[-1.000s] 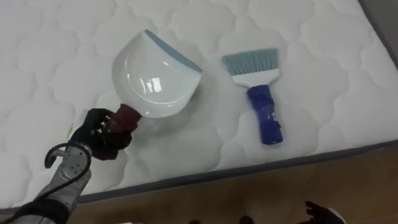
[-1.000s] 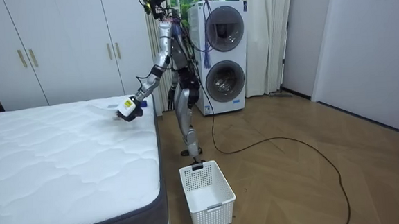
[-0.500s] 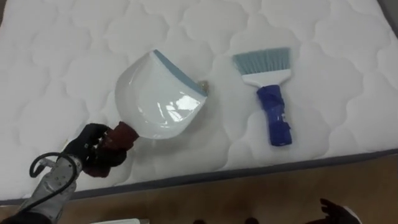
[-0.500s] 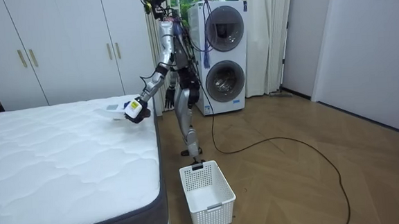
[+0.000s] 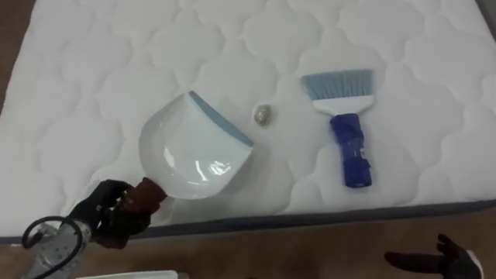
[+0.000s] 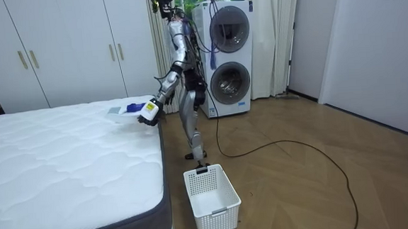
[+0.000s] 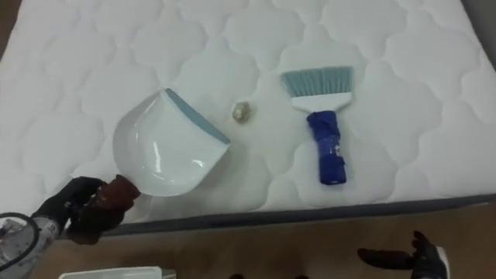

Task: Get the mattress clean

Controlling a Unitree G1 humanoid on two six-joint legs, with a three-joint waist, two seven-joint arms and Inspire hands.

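Note:
My left hand point(image 5: 108, 223) is shut on the dark red handle of a white dustpan point(image 5: 194, 147) with a blue lip, held above the white quilted mattress point(image 5: 93, 70) near its front edge. A small crumpled scrap point(image 5: 263, 115) lies on the mattress just right of the pan's lip. Further right lies a hand brush point(image 5: 349, 124) with pale blue bristles and a blue handle. My right hand point(image 5: 442, 258) hangs low at the lower right over the floor, fingers relaxed. In the room view I stand at the bed's corner, the dustpan point(image 6: 134, 110) held out over it.
The mattress's dark edge point(image 5: 310, 219) runs along the bottom, with wooden floor below it. A white laundry basket point(image 6: 212, 198) stands on the floor beside the bed. White wardrobes point(image 6: 58, 45) and stacked washing machines point(image 6: 228, 49) line the far wall.
My left hand has pulled the dustpan back toward the bed's edge, uncovering the small scrap beside its lip. The head camera has shifted. The brush lies where it was.

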